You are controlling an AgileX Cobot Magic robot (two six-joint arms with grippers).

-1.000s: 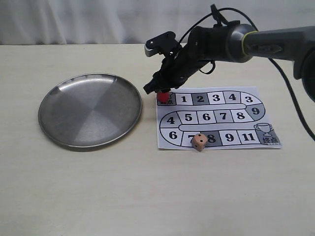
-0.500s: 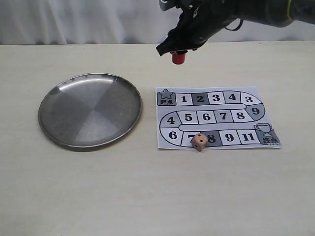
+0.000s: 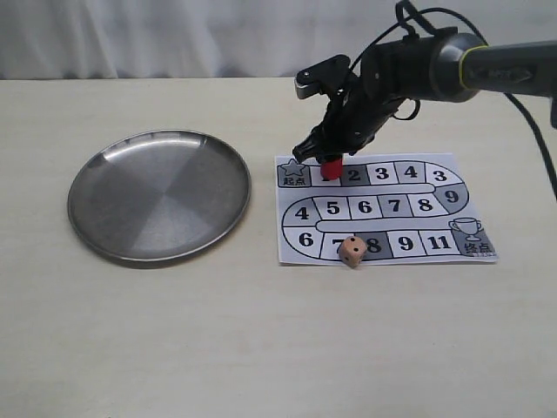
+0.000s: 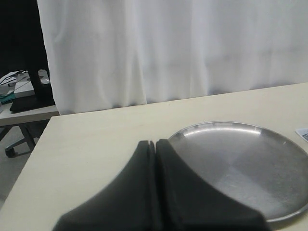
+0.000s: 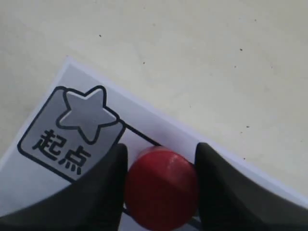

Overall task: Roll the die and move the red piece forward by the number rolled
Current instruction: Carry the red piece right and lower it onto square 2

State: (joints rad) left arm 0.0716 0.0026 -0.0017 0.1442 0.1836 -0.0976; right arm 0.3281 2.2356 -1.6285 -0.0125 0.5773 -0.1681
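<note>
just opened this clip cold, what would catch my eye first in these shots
The right gripper pinches the red piece over the numbered paper board, at the square just past the start star. A big round steel plate lies left of the board. The die sits on the board's lower edge in the exterior view, partly covering square 7.

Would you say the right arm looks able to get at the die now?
Probably not yet: the right hand is shut on the red piece. The die lies uncovered at the near edge of the board, so the way itself looks free.
</note>
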